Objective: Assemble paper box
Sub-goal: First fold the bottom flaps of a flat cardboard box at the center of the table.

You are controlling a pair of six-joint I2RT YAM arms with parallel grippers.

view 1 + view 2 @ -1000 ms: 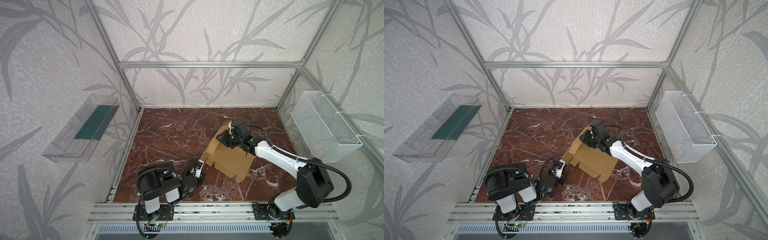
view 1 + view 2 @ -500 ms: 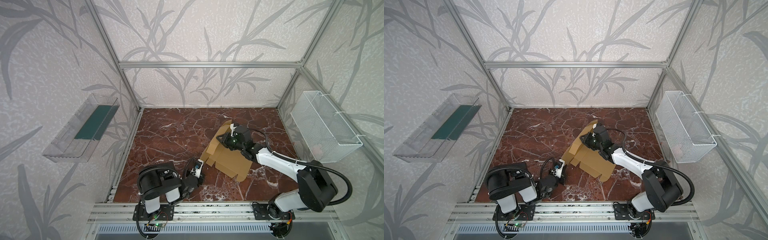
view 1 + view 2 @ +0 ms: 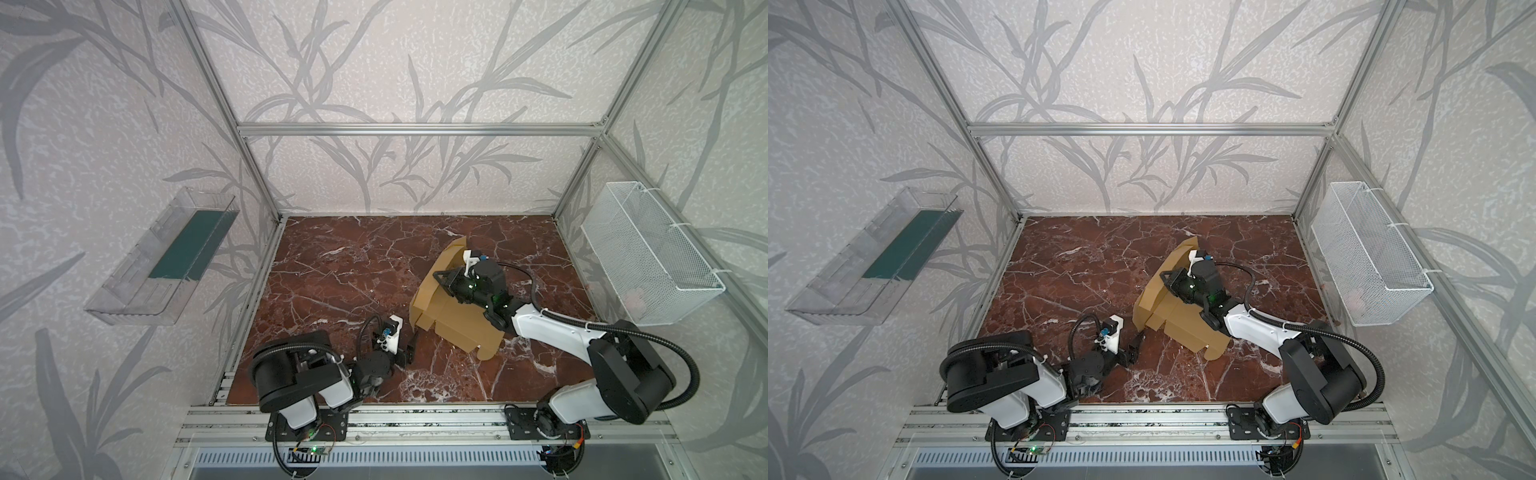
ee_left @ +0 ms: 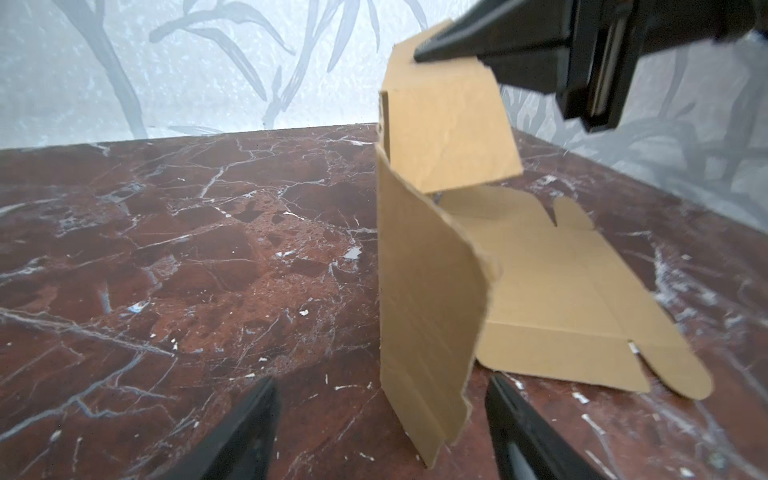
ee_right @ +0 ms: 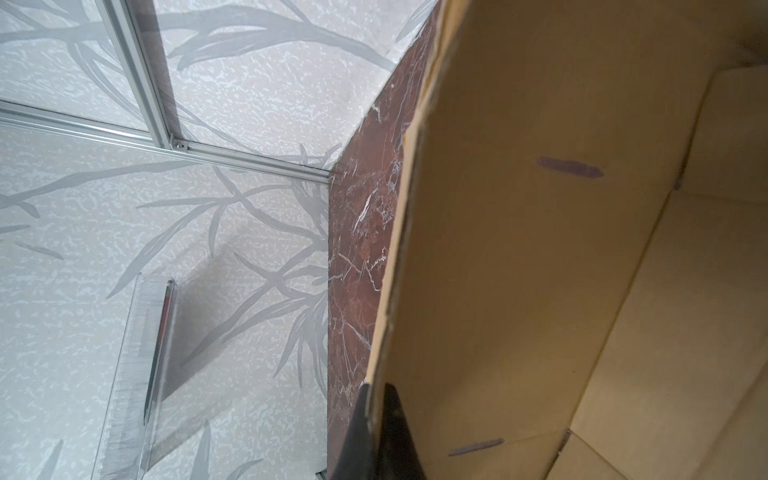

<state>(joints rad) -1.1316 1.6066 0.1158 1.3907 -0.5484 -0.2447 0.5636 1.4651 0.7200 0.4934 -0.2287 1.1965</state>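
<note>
One paper box (image 3: 457,328), a tan die-cut cardboard sheet with tabs and slits, lies right of centre on the marble table (image 3: 332,266), its base flat and one long flap raised upright. The right jaws pinch that flap's top edge. The left jaws stand wide apart and empty, just before the flap. One clear tray (image 3: 137,291) holds a green sheet (image 3: 187,245), and one wire basket (image 3: 648,249) hangs on the opposite wall.

One paper box (image 3: 455,322), two grippers (image 3: 409,350) (image 3: 439,277)

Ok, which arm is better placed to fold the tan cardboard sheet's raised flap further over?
Right, probably: the right tool is shut on the raised flap's top edge of the tan die-cut cardboard sheet. The left tool is open, low by the near corner, gripping nothing.
</note>
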